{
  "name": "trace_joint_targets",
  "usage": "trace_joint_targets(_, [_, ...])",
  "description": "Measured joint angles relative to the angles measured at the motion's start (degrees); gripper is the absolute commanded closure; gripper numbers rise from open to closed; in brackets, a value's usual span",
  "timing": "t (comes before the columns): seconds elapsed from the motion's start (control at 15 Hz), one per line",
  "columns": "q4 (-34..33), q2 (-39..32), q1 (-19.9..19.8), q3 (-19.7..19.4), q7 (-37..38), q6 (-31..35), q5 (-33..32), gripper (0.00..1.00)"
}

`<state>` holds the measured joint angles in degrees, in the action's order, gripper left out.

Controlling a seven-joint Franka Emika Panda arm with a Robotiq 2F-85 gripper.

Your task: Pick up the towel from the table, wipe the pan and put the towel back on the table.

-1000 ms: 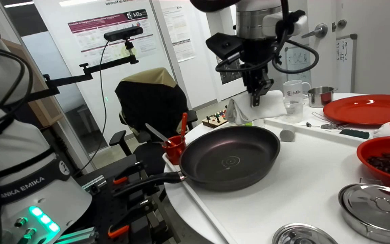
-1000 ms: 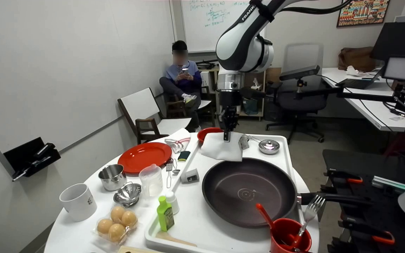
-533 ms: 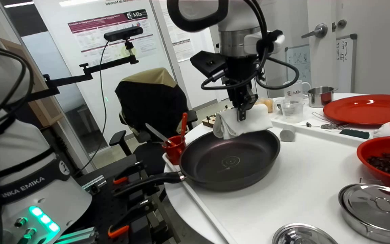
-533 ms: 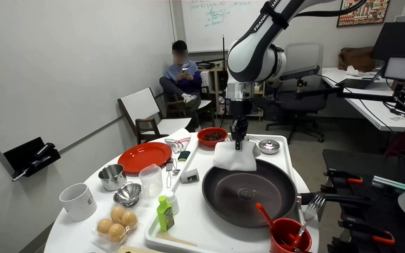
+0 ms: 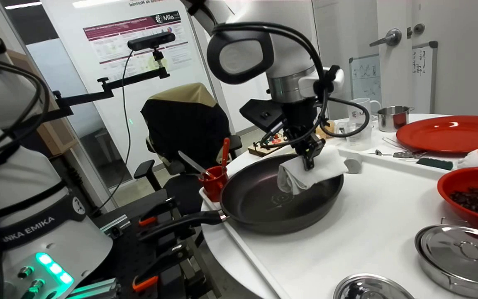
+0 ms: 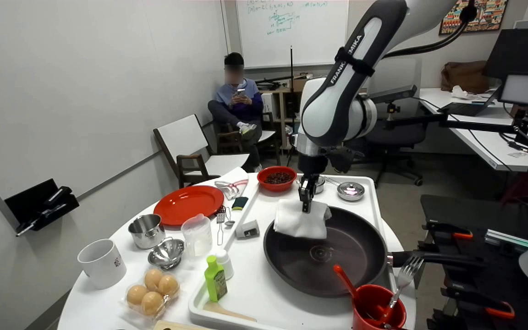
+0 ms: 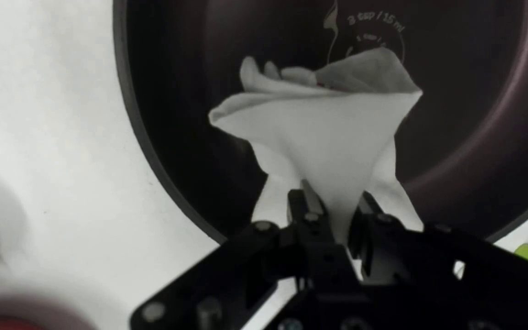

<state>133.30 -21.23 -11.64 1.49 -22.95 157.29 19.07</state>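
Observation:
The white folded towel point(image 5: 328, 168) hangs from my gripper point(image 5: 308, 164), which is shut on it. In both exterior views the towel is over the pan, at the side away from the handle; it also shows there point(image 6: 298, 225). The dark frying pan point(image 5: 259, 205) lies on the white tray, and its black handle point(image 5: 185, 222) sticks out past the tray edge. In the wrist view the towel point(image 7: 328, 128) is pinched between the fingers and spreads out above the pan floor point(image 7: 177, 114). I cannot tell whether its lower edge touches the pan.
A red cup with cutlery point(image 6: 376, 307) stands close beside the pan. A grey-white cup point(image 6: 248, 229) lies near the pan's rim. A green bottle point(image 6: 216, 279), a red bowl of beans point(image 6: 277, 179) and steel lidded pots point(image 5: 463, 253) are on the tray.
My gripper has moved toward the pan and down, bringing the towel from above the pan's far rim to low inside it. The pan has not moved.

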Motion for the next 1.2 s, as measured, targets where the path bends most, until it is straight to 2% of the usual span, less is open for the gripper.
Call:
trace_joint_targets(0.27, [-0.14,-4.37,0.02,-0.07,2.22,5.92,-3.57,0.91])
trace_joint_targets(0.33, [-0.32,-5.15,-0.01,-0.14,3.22,6.73,-4.31,0.85])
trace_joint_targets(0.4, [-0.65,-5.8,-0.02,-0.3,4.39,7.17,-5.04,0.85])
trace_joint_targets(0.73, [-1.38,-6.68,-0.02,-0.64,5.94,7.47,-5.89,0.85])
trace_joint_targets(0.8, [-1.38,-6.68,-0.02,-0.64,5.95,7.47,-5.89,0.92])
trace_joint_targets(1.2, [-1.28,-7.01,-0.94,0.11,5.96,7.32,-6.33,0.92])
